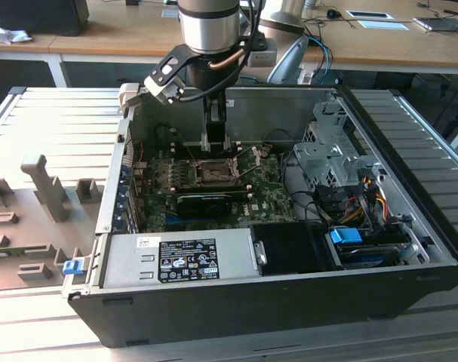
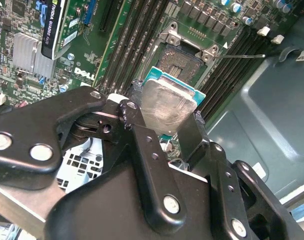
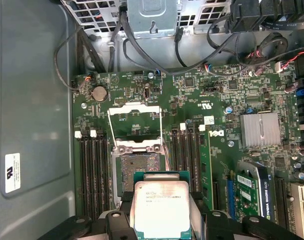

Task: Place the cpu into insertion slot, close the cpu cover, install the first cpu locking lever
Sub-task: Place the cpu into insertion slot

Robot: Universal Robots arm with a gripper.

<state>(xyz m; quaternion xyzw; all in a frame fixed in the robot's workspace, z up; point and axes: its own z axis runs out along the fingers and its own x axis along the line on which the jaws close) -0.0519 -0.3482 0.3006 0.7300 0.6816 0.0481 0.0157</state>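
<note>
The cpu (image 3: pixel 162 205) (image 2: pixel 167 102), a square chip with a silver-grey metal top on a green base, hangs between the black fingers (image 2: pixel 137 125) of my gripper (image 3: pixel 164 226), which is shut on it. The chip is tilted a little above the motherboard, beside the open insertion slot (image 3: pixel 140 163) (image 2: pixel 184 60) and apart from it. The cpu cover (image 3: pixel 133 106) lies swung open beyond the slot. A thin wire locking lever (image 2: pixel 242 56) sticks out beside the socket. In the exterior view my gripper (image 1: pixel 216 142) reaches down into the computer case over the slot (image 1: pixel 212 173).
Memory slots (image 3: pixel 94 165) flank the socket on both sides. A graphics card (image 3: pixel 252 185) (image 1: pixel 206 202) and a finned heat sink (image 3: pixel 260 129) sit close by. The power supply (image 1: pixel 176 260), drive cage (image 1: pixel 334 151) and loose cables (image 3: pixel 141 50) crowd the case walls.
</note>
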